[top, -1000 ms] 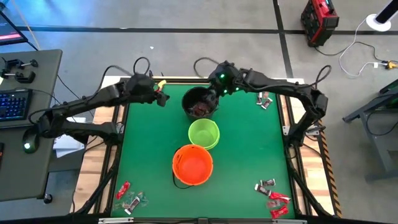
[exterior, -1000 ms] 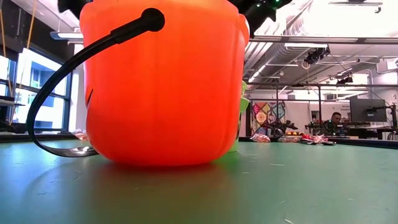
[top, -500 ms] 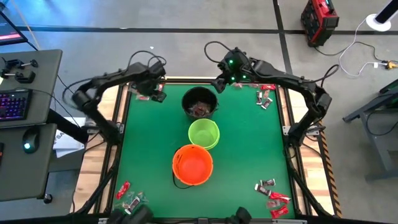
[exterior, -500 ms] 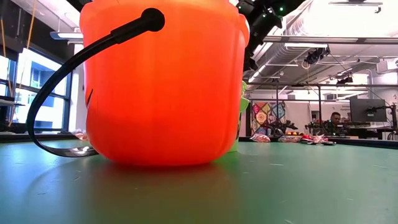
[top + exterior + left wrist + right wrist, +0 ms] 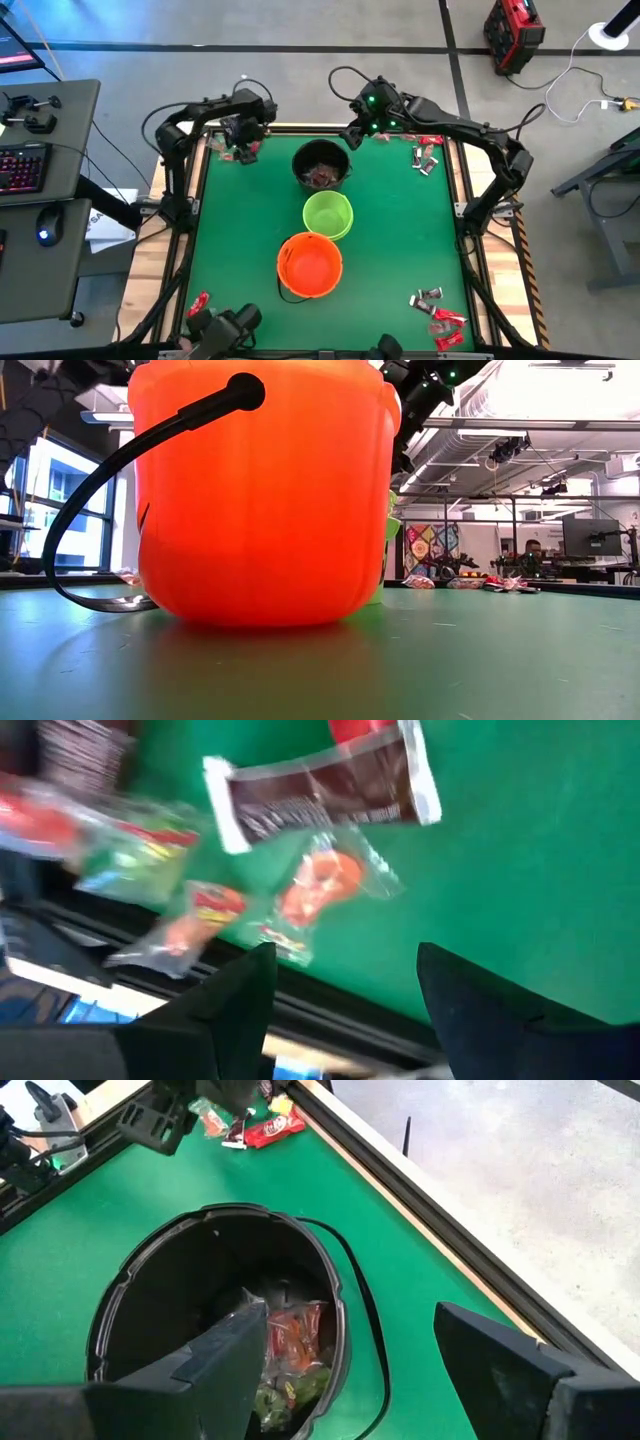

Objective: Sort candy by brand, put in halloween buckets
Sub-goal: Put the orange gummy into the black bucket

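Observation:
Three buckets stand in a row down the table's middle: black [image 5: 300, 160] farthest, lime green [image 5: 328, 215], and orange [image 5: 310, 265] nearest, which fills the low view [image 5: 260, 500]. The black bucket [image 5: 120, 1290] holds several candies [image 5: 290, 1340]. My left gripper [image 5: 243, 143] hovers open at the far left corner over a small candy pile [image 5: 320, 795]: a brown wrapper and clear-wrapped pieces lying flat. My right gripper [image 5: 352, 133] hangs open just beyond the black bucket's far right rim [image 5: 350, 1320]. More candy lies far right [image 5: 425, 155], near right [image 5: 438, 315] and near left [image 5: 200, 303].
The orange bucket's black handle [image 5: 100, 490] hangs down to the table on its side. The table's raised far edge [image 5: 420, 1230] runs close behind both grippers. Dark shapes [image 5: 220, 325] show at the near left edge beside the candy. Bare green table lies left and right of the buckets.
My right gripper drew back from over the black bucket toward the far edge, then kept still. My left arm folded in toward the table's far left corner, and its gripper moved down and sideways to just above the candy pile. Dark shapes came into view at the near left edge.

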{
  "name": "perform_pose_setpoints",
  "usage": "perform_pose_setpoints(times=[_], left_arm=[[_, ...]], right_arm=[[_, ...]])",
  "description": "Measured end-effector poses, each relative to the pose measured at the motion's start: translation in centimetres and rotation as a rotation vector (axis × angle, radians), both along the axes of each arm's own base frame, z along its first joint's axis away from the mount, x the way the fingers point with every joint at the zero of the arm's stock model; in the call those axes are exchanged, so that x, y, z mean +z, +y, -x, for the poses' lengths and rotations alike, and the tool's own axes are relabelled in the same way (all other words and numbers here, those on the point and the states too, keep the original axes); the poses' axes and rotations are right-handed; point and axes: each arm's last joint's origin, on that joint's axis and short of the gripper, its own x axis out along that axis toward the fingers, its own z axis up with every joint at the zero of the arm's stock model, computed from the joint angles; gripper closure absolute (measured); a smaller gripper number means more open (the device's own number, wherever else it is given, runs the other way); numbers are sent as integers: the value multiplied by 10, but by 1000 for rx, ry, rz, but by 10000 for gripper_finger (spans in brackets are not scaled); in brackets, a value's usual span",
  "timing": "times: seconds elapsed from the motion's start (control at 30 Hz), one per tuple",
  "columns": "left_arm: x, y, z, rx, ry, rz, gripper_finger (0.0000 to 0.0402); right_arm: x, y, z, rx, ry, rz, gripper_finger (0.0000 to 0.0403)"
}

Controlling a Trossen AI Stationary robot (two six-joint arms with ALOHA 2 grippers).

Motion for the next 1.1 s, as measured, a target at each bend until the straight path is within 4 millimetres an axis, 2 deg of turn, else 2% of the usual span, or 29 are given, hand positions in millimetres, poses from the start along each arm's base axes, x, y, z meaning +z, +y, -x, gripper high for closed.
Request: perform_pose_setpoints(times=[0.2,0.33,0.4,0.5,0.67,0.7,0.87,1.0,1.1], left_arm=[[-24,6,-4,-18,34,15,171],[-28,8,-5,-30,8,12,176],[-28,7,-5,-42,2,30,191],[-28,7,-6,-43,-9,44,240],[-27,5,-5,-33,-9,68,368],[-25,5,-3,-23,-1,75,384],[0,10,3,48,-13,35,395],[40,9,6,120,-116,-90,399],[72,0,4,228,-299,-197,401]], right_arm=[[0,0,0,2,-1,-2,122],[0,0,0,0,-2,-4,122],[0,0,0,-1,-2,-4,122],[0,0,0,-1,0,-5,122],[-1,1,0,-1,7,-10,122],[-1,1,1,-1,8,-10,122],[-1,1,1,-1,8,-9,122],[0,0,1,-4,5,-7,122],[0,-2,1,-13,-3,-4,122]])
